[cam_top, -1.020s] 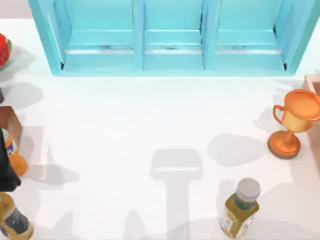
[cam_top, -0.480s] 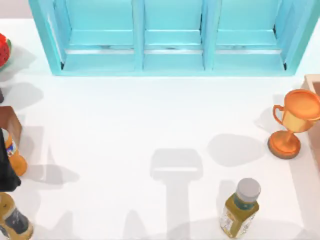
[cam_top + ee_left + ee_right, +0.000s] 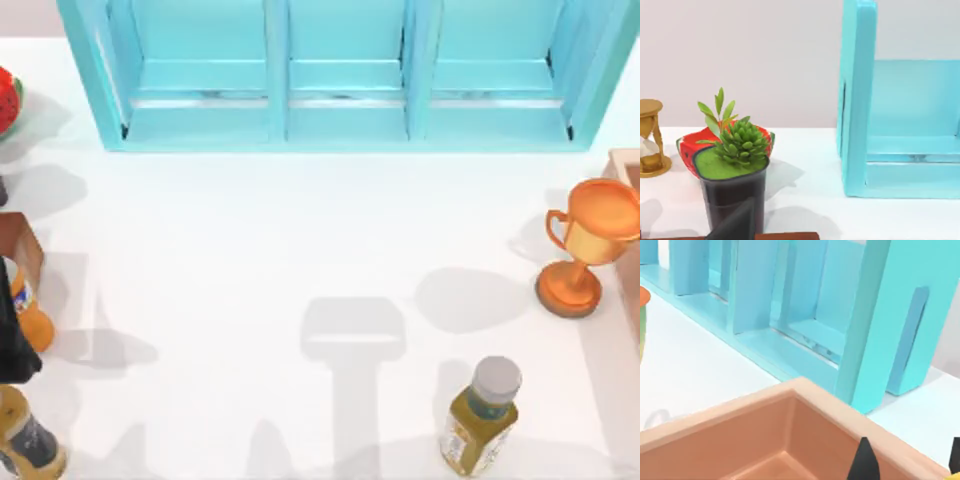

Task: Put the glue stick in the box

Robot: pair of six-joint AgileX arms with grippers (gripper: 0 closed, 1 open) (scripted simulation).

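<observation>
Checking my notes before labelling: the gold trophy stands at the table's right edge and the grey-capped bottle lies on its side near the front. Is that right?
Not quite. The top view shows the grey-capped bottle standing upright, not lying down. The gold trophy does stand at the table's right edge.

No text, brand, number or sign is showing legibly anywhere; the olive-yellow bottle (image 3: 481, 418) near the bench's front edge is wearing a pale label whose print is too small to read; the glue stick (image 3: 25, 305) at the bench's left edge is carrying a blue-and-white label with no readable letters; the amber bottle (image 3: 27, 441) at the front-left corner is bearing a dark label, likewise unreadable.
</observation>
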